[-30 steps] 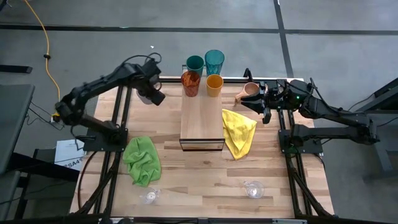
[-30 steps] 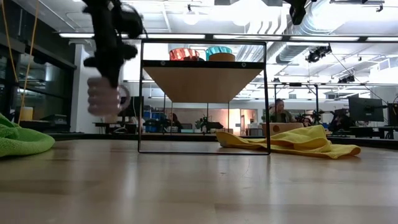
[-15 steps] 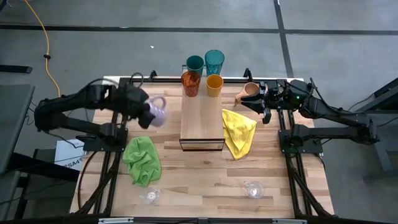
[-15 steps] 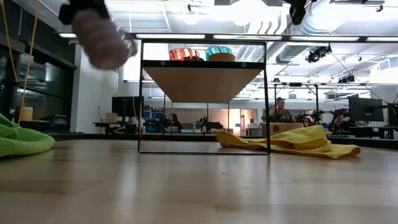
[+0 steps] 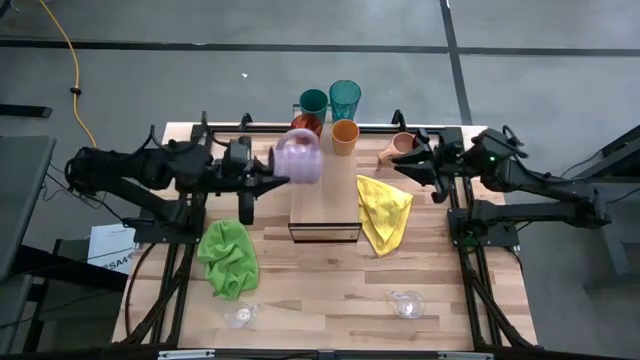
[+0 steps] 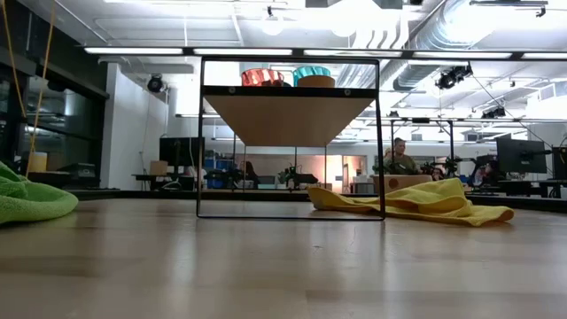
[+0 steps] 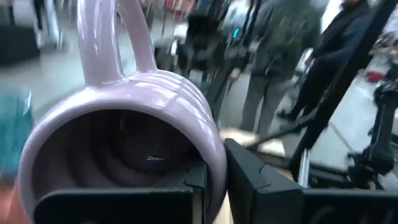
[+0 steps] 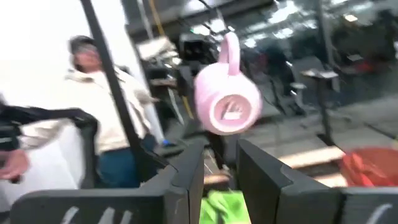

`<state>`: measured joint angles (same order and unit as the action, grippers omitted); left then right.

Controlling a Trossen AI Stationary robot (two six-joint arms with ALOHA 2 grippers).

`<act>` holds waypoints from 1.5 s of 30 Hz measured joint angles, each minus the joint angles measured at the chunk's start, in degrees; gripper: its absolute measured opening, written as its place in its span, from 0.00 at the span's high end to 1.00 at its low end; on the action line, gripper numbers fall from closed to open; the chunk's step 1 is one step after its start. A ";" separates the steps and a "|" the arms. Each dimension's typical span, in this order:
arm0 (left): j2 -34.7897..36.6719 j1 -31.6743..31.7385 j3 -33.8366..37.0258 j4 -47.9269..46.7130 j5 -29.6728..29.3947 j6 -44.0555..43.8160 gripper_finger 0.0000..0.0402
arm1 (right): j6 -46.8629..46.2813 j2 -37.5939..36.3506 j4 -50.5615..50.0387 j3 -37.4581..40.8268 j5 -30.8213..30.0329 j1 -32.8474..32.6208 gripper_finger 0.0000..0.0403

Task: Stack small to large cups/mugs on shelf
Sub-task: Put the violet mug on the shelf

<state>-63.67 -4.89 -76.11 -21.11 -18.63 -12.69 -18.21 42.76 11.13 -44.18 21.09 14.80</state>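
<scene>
My left gripper is shut on the lavender handled mug, high above the far left part of the shelf. The mug also shows in the right wrist view. An amber tumbler, an orange cup and two teal tumblers stand at the shelf's far end. A tan handled mug stands on the table right of the shelf. My right gripper is open and empty high above the table. Two clear glasses stand near the table's near edge. My left gripper pinches the mug's wall at the rim, one finger inside the mug and one outside, on the side away from the handle. The fingers come level from the table's left. The mug is lifted clear and lies on its side, its mouth toward the gripper.
A green cloth lies left of the shelf and a yellow cloth lies against its right side. The shelf top stands on a thin dark frame. A person in a light top shows beyond the table.
My left gripper has carried the lavender mug from low beside the shelf's left side up out of the low view. It then went toward the table's right, over the shelf's far end. The gripper has turned level, and the mug, which hung below it, now lies on its side.
</scene>
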 joint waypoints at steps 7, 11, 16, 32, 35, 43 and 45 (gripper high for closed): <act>2.85 0.00 11.58 20.00 2.25 4.75 0.95 | -1.24 0.06 1.92 0.00 1.05 -4.14 0.79; 4.55 0.02 17.80 28.67 2.90 4.34 0.95 | -1.24 0.45 2.01 0.00 1.02 -4.91 0.79; 4.64 0.00 18.18 27.89 3.79 3.24 0.95 | -1.42 0.79 1.88 0.00 1.02 -4.91 0.79; 0.84 3.43 4.40 -0.18 3.68 -2.70 0.95 | -2.41 1.16 1.74 0.00 1.00 -4.89 0.79; -4.32 7.25 -5.61 -14.66 4.60 -4.23 0.95 | -2.37 1.18 1.38 0.00 1.00 -4.89 0.79; -23.43 16.40 -29.31 -47.97 14.72 -4.28 0.95 | -2.32 1.18 -0.13 0.00 1.00 -4.89 0.79; -27.45 17.17 -33.26 -52.05 16.39 -2.78 0.95 | -2.32 1.18 -0.66 0.00 1.00 -4.86 0.79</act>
<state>-91.12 12.28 -109.38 -73.15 -2.24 -15.47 -20.53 43.94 10.46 -44.18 22.09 9.93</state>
